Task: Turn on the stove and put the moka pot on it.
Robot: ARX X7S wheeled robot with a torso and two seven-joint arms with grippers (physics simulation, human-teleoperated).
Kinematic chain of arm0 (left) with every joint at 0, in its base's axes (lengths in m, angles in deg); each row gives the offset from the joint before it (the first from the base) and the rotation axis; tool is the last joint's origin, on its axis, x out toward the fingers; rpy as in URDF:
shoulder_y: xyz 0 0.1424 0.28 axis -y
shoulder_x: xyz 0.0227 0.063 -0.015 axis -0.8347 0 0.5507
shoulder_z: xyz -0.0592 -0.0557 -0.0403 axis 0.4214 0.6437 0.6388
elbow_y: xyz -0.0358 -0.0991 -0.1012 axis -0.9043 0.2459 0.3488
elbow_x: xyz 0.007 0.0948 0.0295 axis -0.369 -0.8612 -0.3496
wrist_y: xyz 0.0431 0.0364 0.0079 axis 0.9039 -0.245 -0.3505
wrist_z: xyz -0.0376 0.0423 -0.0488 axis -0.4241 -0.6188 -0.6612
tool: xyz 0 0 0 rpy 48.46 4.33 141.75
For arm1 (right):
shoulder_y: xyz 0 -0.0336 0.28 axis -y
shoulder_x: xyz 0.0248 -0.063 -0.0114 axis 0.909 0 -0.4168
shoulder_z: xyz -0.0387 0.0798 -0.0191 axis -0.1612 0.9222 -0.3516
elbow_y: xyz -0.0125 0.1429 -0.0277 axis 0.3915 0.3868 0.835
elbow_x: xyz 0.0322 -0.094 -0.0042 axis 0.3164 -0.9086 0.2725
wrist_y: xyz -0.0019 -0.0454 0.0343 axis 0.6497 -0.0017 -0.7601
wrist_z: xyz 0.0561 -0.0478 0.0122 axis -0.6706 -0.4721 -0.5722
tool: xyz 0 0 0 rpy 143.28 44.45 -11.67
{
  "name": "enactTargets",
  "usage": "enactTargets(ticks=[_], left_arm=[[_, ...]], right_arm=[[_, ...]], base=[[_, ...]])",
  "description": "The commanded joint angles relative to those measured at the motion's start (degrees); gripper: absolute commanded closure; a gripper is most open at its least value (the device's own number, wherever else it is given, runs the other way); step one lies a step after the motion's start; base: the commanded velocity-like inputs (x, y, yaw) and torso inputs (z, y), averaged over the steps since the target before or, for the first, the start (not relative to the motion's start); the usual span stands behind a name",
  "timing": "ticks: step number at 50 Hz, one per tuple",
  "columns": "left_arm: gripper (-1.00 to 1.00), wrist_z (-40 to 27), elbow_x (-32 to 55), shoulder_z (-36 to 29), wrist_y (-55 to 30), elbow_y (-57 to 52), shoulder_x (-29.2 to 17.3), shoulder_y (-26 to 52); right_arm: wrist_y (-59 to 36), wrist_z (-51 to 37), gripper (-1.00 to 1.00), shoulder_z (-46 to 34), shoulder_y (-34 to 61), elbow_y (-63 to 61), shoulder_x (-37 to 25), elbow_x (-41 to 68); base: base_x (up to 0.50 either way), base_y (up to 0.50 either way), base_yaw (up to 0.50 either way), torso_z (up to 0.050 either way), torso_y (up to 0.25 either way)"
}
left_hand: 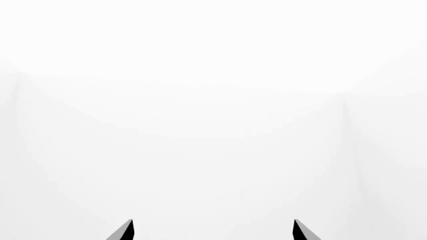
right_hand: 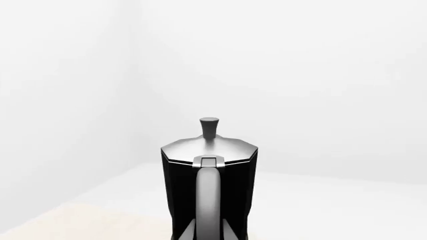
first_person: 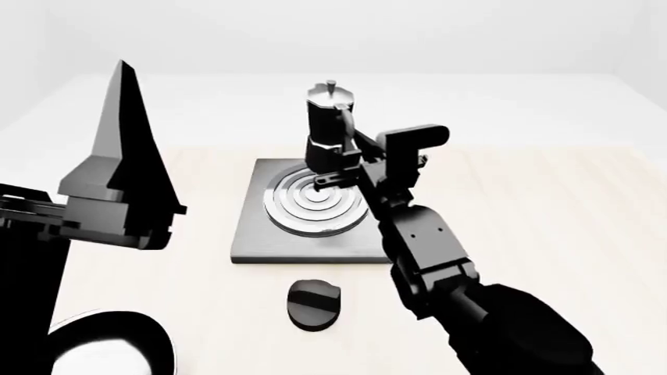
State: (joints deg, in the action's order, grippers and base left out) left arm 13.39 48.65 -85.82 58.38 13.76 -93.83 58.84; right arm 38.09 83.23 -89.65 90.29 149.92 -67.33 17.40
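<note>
Right tool [first_person: 342,160] holds moka pot [first_person: 330,125] over stove [first_person: 308,211]; knob [first_person: 312,303] nearer; left tool [left_hand: 213,231] wide.

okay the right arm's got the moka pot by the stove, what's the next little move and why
Probably shift the moka pot toward the robot, then lower it: it seems to hang near the burner rings' far edge on the stove, held at its handle by the right gripper. Whether the knob is turned can't be judged.

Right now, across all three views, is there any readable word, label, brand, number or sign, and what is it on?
None. The moka pot, the stove, its round knob and the right gripper show plain surfaces with no print. The left wrist view shows only blank white and two fingertips.
</note>
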Motion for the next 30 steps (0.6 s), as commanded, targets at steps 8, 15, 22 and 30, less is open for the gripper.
enactTargets(ticks=[8, 15, 22, 30], left_arm=[[-1.00, 0.0, 0.1, -0.7, -0.3, -0.1, -0.2, 0.2], [-1.00, 0.2, -0.1, -0.9, -0.1, 0.2, -0.2, 0.2], [-1.00, 0.4, -0.1, -0.7, 0.6, 0.4, -0.4, -0.3], [-1.00, 0.3, -0.1, -0.8, 1.0, 0.3, -0.6, -0.7]], right_arm=[[1.2, -0.8, 1.00, 0.6, 1.2, -1.5, 0.1, -2.4], [1.9, -0.6, 1.00, 0.6, 0.9, -1.4, 0.1, -2.4], [4.9, -1.2, 1.00, 0.8, 0.9, -1.7, 0.1, -3.5], [4.9, -1.8, 1.00, 1.0, 1.9, -2.1, 0.1, -3.9]], base=[[0.00, 0.00, 0.00, 0.000, -0.100], [0.00, 0.00, 0.00, 0.001, -0.115], [0.00, 0.00, 0.00, 0.003, -0.132], [0.00, 0.00, 0.00, 0.003, -0.132]])
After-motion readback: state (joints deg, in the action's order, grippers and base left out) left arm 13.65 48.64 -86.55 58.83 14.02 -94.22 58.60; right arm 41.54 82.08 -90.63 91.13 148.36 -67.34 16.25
